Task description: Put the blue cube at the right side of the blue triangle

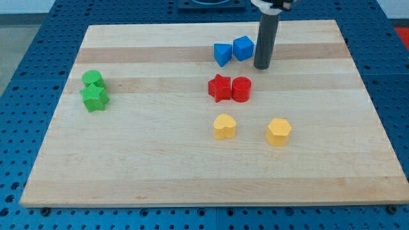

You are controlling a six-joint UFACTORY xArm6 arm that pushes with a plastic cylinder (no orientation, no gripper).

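Blue was what mattered in the one camera view: the blue cube (243, 48) sat at the view's top of the wooden surface (160, 160), touching or nearly touching the right side of the blue triangle (222, 54). My tip (262, 66) rested just beside the cube, on its right and a little toward the view's bottom. There were no jaws to report, only the bare rod. I judged the placement all but done; any further nudge would run leftward from the tip toward the cube
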